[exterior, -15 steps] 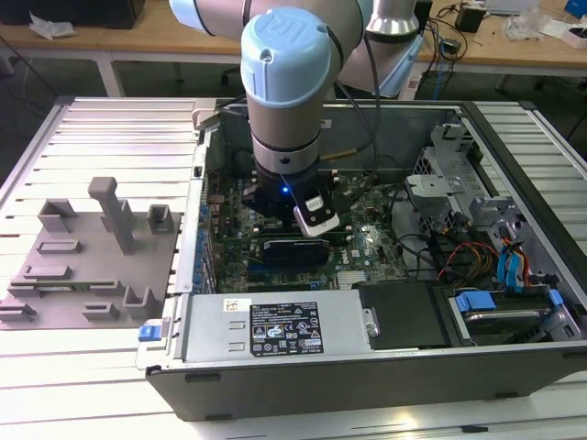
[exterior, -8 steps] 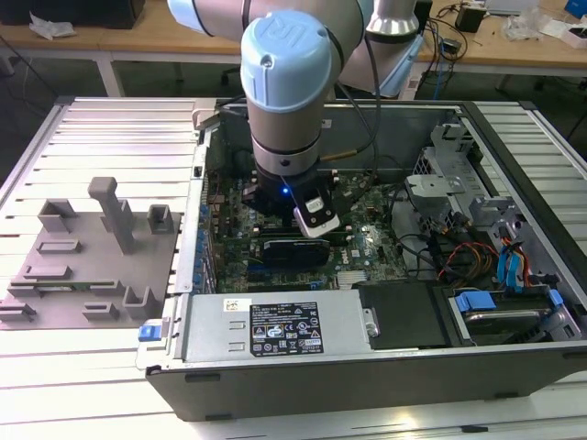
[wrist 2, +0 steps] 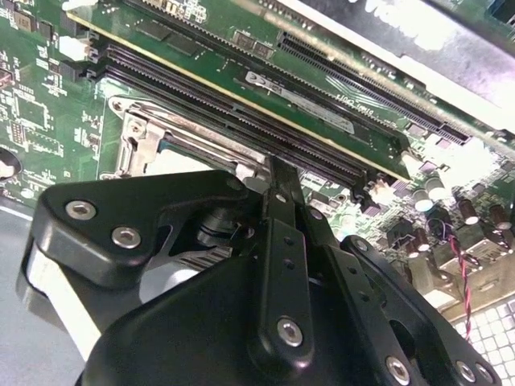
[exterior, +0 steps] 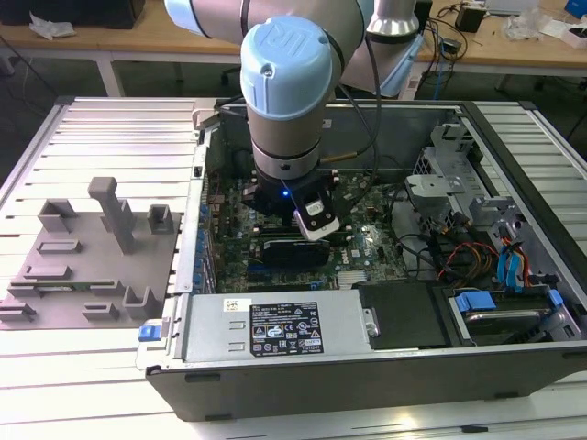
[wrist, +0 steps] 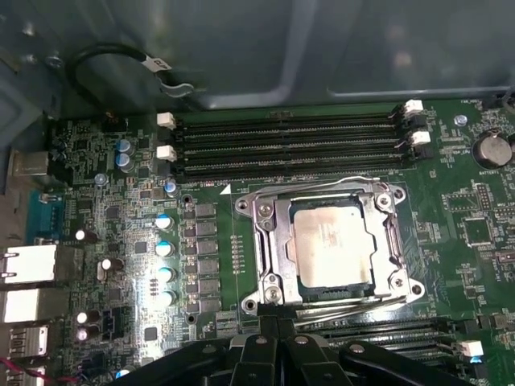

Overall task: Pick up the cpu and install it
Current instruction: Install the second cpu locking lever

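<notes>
The cpu sits in the socket already, frame closed. End effector hangs just beside it; its fingers are together. Any sideways nudge could skew the chip and bend pins.

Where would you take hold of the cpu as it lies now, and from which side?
The cpu lies flat inside the metal socket frame, silvery top plate up, its edges ringed by that frame. Probably best gripped from straight above, across two opposite edges of the top plate; a sideways approach looks blocked by the frame. The claw sits beside the socket.
</notes>
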Available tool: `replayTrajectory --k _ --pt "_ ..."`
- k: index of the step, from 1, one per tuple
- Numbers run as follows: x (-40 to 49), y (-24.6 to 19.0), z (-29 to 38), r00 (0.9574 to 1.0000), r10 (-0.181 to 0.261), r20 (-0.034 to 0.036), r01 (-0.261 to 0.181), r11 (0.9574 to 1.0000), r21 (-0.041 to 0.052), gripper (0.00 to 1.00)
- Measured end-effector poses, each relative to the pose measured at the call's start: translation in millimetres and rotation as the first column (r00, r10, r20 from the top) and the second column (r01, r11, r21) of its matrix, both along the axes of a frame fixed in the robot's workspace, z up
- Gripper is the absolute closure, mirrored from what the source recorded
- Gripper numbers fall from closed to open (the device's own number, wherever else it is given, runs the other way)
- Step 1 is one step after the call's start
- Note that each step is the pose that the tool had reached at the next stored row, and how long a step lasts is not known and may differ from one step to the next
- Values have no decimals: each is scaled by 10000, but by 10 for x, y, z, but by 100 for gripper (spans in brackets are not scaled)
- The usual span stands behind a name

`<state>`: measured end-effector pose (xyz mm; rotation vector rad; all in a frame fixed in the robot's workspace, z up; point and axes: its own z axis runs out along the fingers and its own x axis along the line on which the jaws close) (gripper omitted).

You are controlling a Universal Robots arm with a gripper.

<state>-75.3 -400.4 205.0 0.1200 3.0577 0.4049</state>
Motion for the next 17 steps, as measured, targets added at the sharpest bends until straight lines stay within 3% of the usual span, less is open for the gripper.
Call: replayTrajectory --k 7,12,17 --pt "-25 -31 -17 10000 4 12 -4 9999 121 89" --pt "-58 -33 -55 10000 6 43 -7 9994 356 89" --pt "-72 -32 -94 10000 6 61 -9 9987 505 89"
